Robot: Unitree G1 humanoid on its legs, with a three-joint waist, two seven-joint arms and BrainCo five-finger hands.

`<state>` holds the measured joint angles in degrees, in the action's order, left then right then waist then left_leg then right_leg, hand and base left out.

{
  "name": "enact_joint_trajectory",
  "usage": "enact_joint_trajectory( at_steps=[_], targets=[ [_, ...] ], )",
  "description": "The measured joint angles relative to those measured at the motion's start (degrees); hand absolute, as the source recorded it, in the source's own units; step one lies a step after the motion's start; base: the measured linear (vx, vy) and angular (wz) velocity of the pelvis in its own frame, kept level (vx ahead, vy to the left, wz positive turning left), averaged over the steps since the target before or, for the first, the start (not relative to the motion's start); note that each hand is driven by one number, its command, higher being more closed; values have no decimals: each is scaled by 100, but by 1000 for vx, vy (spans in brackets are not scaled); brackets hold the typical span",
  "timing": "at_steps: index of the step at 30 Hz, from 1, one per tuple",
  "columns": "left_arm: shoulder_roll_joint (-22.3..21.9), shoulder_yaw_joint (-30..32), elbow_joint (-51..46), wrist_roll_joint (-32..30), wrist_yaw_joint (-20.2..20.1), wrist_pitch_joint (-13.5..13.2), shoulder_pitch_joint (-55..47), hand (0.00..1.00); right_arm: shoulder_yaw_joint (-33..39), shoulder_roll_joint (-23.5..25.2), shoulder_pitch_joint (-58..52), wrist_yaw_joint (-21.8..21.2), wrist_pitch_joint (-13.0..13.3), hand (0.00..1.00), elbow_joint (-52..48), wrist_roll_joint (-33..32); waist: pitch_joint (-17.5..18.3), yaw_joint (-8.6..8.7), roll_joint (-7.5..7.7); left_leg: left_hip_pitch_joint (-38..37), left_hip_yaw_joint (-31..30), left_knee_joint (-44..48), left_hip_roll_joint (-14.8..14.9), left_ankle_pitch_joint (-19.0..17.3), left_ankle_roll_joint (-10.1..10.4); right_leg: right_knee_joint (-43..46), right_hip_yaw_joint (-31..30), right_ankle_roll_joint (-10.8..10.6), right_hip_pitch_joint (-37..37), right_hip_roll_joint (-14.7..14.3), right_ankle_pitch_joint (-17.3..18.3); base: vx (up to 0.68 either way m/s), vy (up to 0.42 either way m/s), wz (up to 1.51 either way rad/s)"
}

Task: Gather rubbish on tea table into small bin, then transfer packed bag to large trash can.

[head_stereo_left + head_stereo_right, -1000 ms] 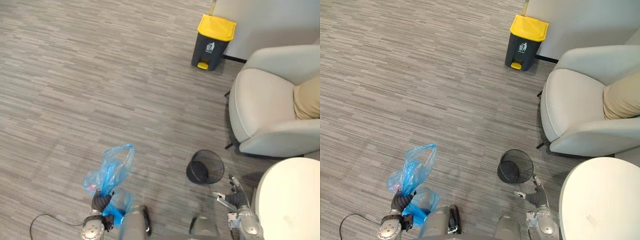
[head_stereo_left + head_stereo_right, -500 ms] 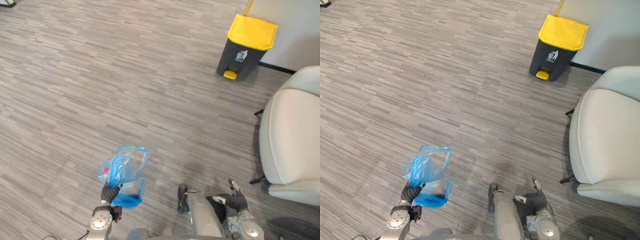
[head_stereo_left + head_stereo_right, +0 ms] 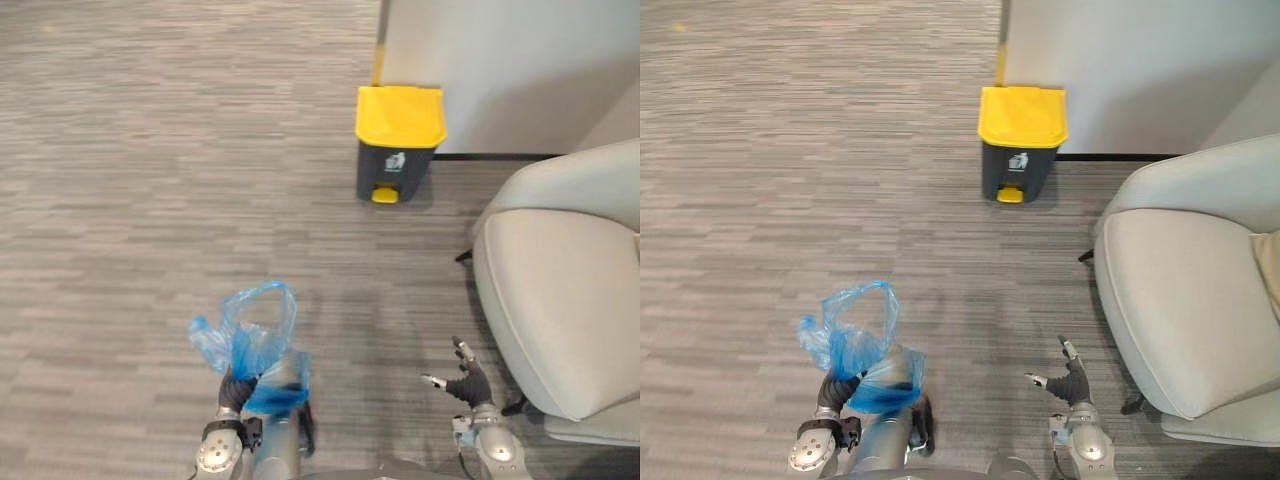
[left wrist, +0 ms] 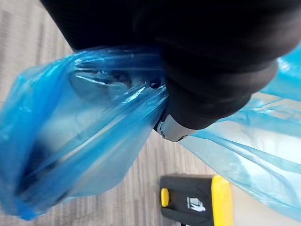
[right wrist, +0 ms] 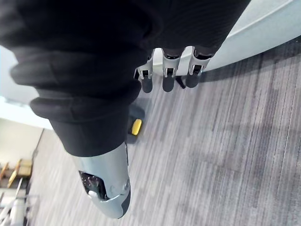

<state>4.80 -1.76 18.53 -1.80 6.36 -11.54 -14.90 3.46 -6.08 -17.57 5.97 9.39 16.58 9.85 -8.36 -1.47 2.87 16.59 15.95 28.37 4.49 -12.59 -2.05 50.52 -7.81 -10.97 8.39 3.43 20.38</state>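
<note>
Head view has swung to face the yellow-lidded trash can (image 3: 400,140) — left hand (image 3: 236,390) clutches the packed blue bag (image 3: 255,322), right hand (image 3: 467,383) loose and empty; only the drop-off remains.

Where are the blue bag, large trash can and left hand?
blue bag (image 3: 245,348): left eye view, crumpled middle.
large trash can (image 3: 400,113): left eye view, yellow lid.
left hand (image 3: 236,392): left eye view, dark cover.
</note>
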Motion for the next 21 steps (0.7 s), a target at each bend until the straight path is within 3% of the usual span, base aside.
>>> enact_joint_trajectory(
  at_steps=[1, 2, 4, 6, 8, 9, 10, 11, 12, 13, 14, 15, 16, 17, 19, 21],
  targets=[
    [47, -45, -1, 0, 8, 7, 122, 100, -8, 47, 45, -5, -32, 0, -4, 5, -43, 58, -14, -445, 83, -132, -5, -153, -27, 843, 174, 113, 358, 34, 40, 499, 138, -42],
    [99, -52, -8, 1, 23, 6, 159, 100, -12, 98, 69, 0, -42, 0, -43, 3, -82, 59, -68, -1021, 169, -436, 15, -257, -2, 1140, 459, 388, 610, 85, 86, 588, 154, -50],
    [150, -54, -61, 4, 27, -1, 252, 100, -36, 121, 71, 3, -38, 0, -135, 2, -118, 90, -175, -1671, 241, -901, 68, -380, 39, 908, 952, 553, 1080, 97, 129, 455, 60, -41],
    [237, -57, -65, 5, 25, -14, 398, 100, -47, 116, 127, 3, -36, 0, -148, 2, -95, 155, -128, -1991, 254, -1212, 71, -461, 165, 26, 1397, 607, 1625, 149, 81, 459, -6, -5],
    [315, -2, 129, 5, 27, -16, 538, 100, -19, 93, 261, 8, -22, 0, 73, 4, -87, 286, -113, -2219, 173, -1456, 70, -527, 283, -1574, 1579, 747, 1935, 106, -408, 452, -78, 29],
    [337, 10, 401, 3, 30, -9, 626, 100, 11, 62, 397, 9, -49, 0, 409, 5, -73, 438, -90, -2437, 43, -1607, 74, -554, 379, -2459, 1523, 994, 1870, -28, -1422, 611, -133, 47],
    [261, 15, 704, 3, 31, 10, 720, 100, 38, -40, 473, 19, -102, 0, 721, 4, -83, 505, -285, -2556, -145, -1612, 231, -566, 499, -2539, 1542, 1301, 1703, -161, -1911, 628, -120, 36],
    [259, 13, 729, 0, 26, 17, 726, 100, 52, -62, 535, 14, -129, 0, 789, 3, -100, 479, -361, -2535, -191, -1545, 350, -480, 640, -2478, 1560, 1360, 1693, -200, -1851, 625, -134, 21],
    [229, 16, 737, -1, 23, 27, 715, 100, 117, -60, 523, 11, -138, 0, 719, -2, -131, 436, -368, -2510, -261, -1266, 348, -206, 883, -2201, 1606, 1425, 1664, -117, -1557, 595, -143, 22],
    [149, 18, 737, 1, 22, 39, 716, 100, 147, -80, 475, 11, -150, 0, 657, -18, -157, 443, -397, -2414, -339, -708, 344, 34, 836, -2106, 1692, 1459, 1419, -40, -1358, 703, -230, 59],
    [-59, 88, 681, 6, 17, 36, 650, 100, 128, -151, 316, 10, -150, 0, 523, -28, -231, 407, -408, -1934, -515, 989, 617, 669, 819, -2387, 1812, 1499, 644, -55, -1168, 665, -176, 55],
    [-129, 101, 596, 6, 17, 1, 586, 100, 108, -135, 246, 25, -141, 0, 399, -34, -242, 349, -431, -1640, -517, 1809, 801, 636, 815, -2606, 1832, 1533, 303, -110, -1130, 600, -125, 33],
    [-176, 104, 473, 6, 15, -31, 492, 100, 111, -130, 236, 43, -117, 0, 223, -63, -235, 240, -494, -1109, -468, 2804, 1011, 436, 665, -2963, 1826, 1533, -217, -182, -1048, 463, -38, -5],
    [-187, 104, 431, 6, 15, -30, 489, 100, 126, -144, 245, 55, -86, 0, 161, -80, -239, 203, -455, -881, -419, 3028, 1063, 362, 629, -3121, 1818, 1518, -378, -188, -1003, 429, -34, -17],
    [-229, 134, 413, 9, 9, -11, 447, 100, 161, -190, 262, 56, -75, 0, 30, -101, -221, 46, -479, -161, -114, 2877, 1180, 76, 576, -3503, 1753, 1446, -821, -192, -897, 423, 30, -23],
    [-265, 147, 404, 10, 7, -9, 348, 100, 220, -163, 287, 58, -96, 0, 34, -128, -220, -35, -485, 279, 90, 2058, 1122, -16, 475, -3683, 1662, 1340, -1107, -164, -791, 344, 92, -27]
  ],
)
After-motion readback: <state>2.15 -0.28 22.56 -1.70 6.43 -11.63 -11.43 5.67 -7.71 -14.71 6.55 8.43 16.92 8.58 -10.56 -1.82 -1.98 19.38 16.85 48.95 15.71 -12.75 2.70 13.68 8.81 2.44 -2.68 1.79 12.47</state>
